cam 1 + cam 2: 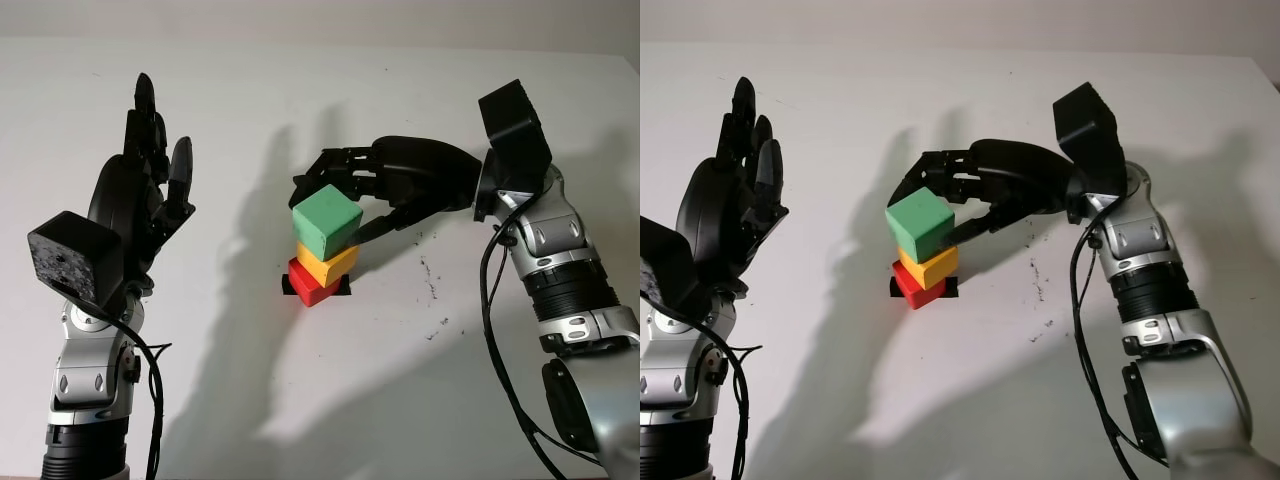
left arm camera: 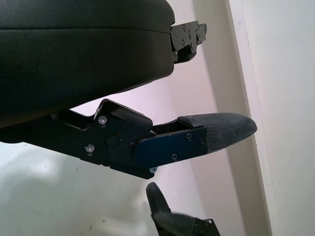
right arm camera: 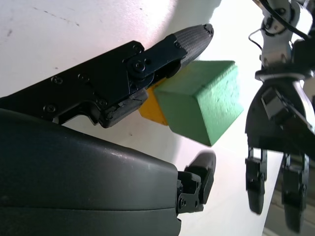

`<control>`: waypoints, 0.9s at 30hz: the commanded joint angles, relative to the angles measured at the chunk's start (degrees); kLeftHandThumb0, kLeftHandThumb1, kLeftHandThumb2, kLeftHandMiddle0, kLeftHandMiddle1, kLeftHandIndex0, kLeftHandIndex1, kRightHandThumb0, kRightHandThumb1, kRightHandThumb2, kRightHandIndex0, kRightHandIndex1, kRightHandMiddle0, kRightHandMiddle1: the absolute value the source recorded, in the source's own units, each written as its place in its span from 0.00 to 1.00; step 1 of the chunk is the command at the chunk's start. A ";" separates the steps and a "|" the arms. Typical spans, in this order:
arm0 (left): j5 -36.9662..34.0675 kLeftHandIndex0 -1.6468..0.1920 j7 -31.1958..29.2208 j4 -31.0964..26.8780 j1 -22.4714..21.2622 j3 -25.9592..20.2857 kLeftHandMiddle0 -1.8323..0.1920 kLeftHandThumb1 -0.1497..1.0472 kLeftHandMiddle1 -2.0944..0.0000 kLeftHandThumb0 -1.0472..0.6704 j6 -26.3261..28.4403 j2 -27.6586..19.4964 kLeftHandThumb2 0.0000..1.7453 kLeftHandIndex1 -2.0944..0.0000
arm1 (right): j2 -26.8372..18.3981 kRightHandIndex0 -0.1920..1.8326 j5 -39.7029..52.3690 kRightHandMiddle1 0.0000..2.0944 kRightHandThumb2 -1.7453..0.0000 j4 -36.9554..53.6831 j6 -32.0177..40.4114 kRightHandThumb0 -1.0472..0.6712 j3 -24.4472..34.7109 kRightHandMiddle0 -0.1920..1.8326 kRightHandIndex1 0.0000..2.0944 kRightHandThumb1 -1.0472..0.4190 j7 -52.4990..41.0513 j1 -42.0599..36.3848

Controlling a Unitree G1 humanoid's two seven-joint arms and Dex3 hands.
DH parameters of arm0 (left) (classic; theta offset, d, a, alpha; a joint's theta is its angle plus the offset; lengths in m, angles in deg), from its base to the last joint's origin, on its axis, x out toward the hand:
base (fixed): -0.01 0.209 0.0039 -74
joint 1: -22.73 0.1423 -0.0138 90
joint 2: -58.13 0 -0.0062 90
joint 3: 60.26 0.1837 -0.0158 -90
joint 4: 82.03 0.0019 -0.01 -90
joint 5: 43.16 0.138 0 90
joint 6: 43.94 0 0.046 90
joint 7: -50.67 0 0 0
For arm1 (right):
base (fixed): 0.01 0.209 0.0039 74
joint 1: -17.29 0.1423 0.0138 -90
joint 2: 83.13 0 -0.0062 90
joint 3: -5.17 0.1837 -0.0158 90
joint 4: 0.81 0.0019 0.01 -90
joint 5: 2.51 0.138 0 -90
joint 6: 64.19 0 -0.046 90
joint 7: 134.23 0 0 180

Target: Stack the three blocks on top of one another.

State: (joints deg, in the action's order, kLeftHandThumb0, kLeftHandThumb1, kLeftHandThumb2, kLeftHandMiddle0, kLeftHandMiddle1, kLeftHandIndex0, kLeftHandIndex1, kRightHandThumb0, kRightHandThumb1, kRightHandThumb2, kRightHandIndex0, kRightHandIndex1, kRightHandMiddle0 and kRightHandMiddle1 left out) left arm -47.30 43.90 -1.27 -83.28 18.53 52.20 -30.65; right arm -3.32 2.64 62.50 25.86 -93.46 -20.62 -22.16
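A red block [image 1: 312, 284] sits on the white table [image 1: 300, 400], with a yellow block [image 1: 330, 266] on top of it. A green block [image 1: 328, 222] stands tilted on the yellow one. My right hand [image 1: 338, 205] reaches in from the right and curls around the green block [image 3: 202, 101]. Its thumb pad [image 3: 194, 37] presses the block's side, and the other fingers [image 3: 202, 169] hover close on the opposite side. My left hand [image 1: 150, 170] is raised at the left, open, well clear of the stack.
A black mark [image 1: 346, 288] lies on the table under the red block. Small dark specks [image 1: 432, 285] dot the surface right of the stack. The table's far edge [image 1: 300, 40] meets a pale wall.
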 commanded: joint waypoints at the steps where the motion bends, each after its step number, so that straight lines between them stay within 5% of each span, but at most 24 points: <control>1: 0.01 1.00 -0.07 -0.55 0.02 -0.02 1.00 1.00 1.00 0.12 -0.33 -0.47 0.36 1.00 | -0.90 0.00 0.31 0.02 0.97 1.89 -1.00 0.06 -0.47 0.00 0.00 0.12 -1.29 0.60; 14: -0.38 1.00 0.01 -0.58 0.43 -0.17 1.00 1.00 1.00 0.13 -0.66 0.03 0.36 1.00 | -1.10 0.00 4.62 0.00 0.97 9.11 5.68 0.01 3.65 0.00 0.00 0.13 3.36 -2.48; 17: -0.85 1.00 -0.12 -0.39 0.55 -0.28 1.00 1.00 1.00 0.13 -0.87 0.25 0.35 1.00 | 0.17 0.00 7.79 0.00 0.94 11.33 9.38 0.00 7.47 0.00 0.00 0.03 8.46 -4.74; 20: -1.65 1.00 -0.25 -0.26 0.73 -0.42 1.00 1.00 1.00 0.13 -0.91 0.44 0.35 1.00 | 2.79 0.00 11.05 0.00 0.72 14.63 12.22 0.02 12.23 0.00 0.00 0.00 17.18 -8.32; 27: -2.32 1.00 -0.47 0.22 1.48 -0.53 1.00 1.00 1.00 0.14 -1.50 0.25 0.35 1.00 | 7.76 0.00 17.05 0.00 0.56 21.96 17.65 0.12 19.13 0.00 0.00 0.00 32.26 -14.77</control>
State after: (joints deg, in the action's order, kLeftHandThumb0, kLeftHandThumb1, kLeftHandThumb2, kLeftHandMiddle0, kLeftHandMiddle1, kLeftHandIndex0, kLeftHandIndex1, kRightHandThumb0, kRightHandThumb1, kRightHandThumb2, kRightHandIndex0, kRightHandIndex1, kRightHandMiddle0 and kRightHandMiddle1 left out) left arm -49.30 43.63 -1.14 -82.80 18.35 51.36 -30.38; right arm 3.88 18.78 82.74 43.86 -75.54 10.77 -35.37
